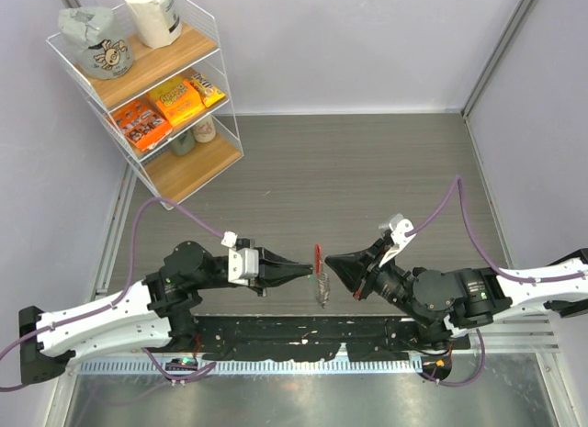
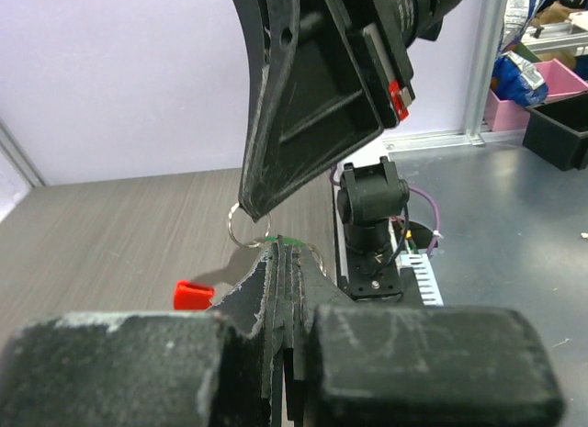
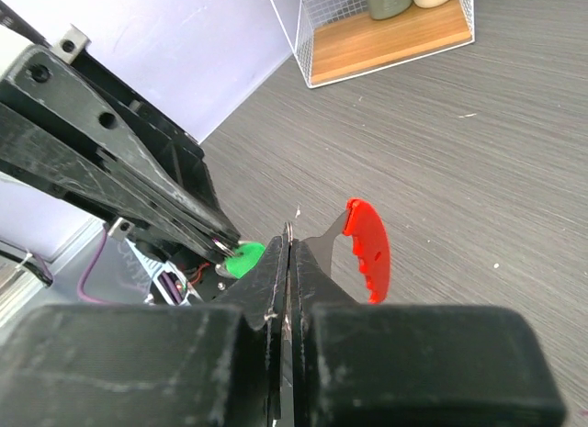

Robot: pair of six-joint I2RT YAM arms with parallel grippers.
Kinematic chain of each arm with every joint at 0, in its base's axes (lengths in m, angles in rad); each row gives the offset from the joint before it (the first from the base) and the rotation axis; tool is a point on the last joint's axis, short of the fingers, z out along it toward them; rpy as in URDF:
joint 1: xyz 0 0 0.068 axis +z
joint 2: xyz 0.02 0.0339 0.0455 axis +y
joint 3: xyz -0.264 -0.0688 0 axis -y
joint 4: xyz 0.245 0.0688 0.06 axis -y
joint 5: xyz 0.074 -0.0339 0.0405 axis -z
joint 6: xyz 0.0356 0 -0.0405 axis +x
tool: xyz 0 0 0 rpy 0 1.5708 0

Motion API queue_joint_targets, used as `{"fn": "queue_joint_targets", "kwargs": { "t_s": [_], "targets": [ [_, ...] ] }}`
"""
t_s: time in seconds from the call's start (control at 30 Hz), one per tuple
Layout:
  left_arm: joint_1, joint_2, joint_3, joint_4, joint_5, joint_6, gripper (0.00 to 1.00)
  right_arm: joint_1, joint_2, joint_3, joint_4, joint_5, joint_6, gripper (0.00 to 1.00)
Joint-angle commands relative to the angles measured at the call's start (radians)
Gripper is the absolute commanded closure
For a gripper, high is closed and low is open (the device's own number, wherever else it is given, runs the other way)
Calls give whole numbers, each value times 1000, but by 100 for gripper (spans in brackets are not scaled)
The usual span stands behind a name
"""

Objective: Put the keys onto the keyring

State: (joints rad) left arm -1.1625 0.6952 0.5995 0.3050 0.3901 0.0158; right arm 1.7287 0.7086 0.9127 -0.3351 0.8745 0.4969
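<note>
Left gripper [image 1: 303, 268]: jaws pressed together; the green key [image 3: 243, 259] sits right at the tip and seems pinched there, though the contact is partly hidden.
Right gripper [image 1: 333, 260]: jaws closed on a thin metal part of the keyring [image 1: 318, 255], just beside its red arc.
Keyring position: above the table [image 1: 386, 170], between the two meeting tips, near the front edge; the silvery chain hangs below the red arc.
Green key position: its head is just at the left fingers' tip.
Wire rack [image 1: 179, 170]: far left corner, well apart.

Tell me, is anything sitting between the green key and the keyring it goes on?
Nothing visible does. The green key at the left gripper's tip sits right beside the keyring at the right gripper's shut jaws.
</note>
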Motion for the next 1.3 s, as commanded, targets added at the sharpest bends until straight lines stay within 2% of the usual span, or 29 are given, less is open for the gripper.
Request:
{"fn": "queue_joint_targets", "kwargs": {
  "t_s": [0.0, 0.4, 0.9, 1.27],
  "targets": [
    [-16, -3, 3, 83, -46, 70, 100, 3, -38, -54, 180, 52, -46, 95],
    [-69, 23, 3, 88, -106, 191, 100, 3, -40, -104, 288, 126, -9, 94],
    [-106, 10, 5, 69, -214, 276, 100, 3, -31, -92, 280, 83, -11, 94],
    [-123, -60, 92, -87, -181, 268, 100, 3, -50, -110, 261, 78, -11, 94]
  ]
}}
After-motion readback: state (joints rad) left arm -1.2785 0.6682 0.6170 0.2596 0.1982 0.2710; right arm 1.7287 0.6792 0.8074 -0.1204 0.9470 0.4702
